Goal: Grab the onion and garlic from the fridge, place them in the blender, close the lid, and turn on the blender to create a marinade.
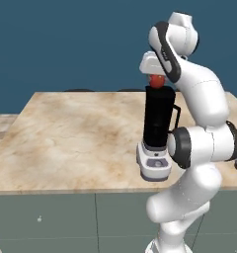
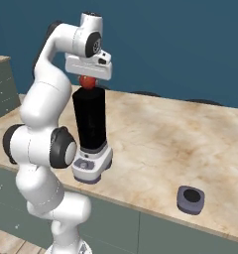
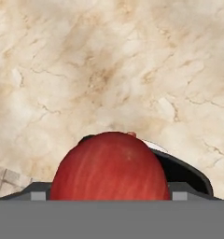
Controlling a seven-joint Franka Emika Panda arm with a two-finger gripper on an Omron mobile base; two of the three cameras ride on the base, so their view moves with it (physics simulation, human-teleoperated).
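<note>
Tool [image 2: 88, 79] points straight down over the blender [image 2: 91, 134], jaws set wide around the onion [image 2: 87, 82]. Onion sits right at the open mouth of the black jar, just above its rim; from the hand view the onion [image 3: 110, 166] covers most of the jar opening. Blender stands upright on the marble desk [image 1: 66, 138], near the front edge. Lid [image 2: 191, 199] lies on the desk, well apart, off toward the robot's right.
</note>
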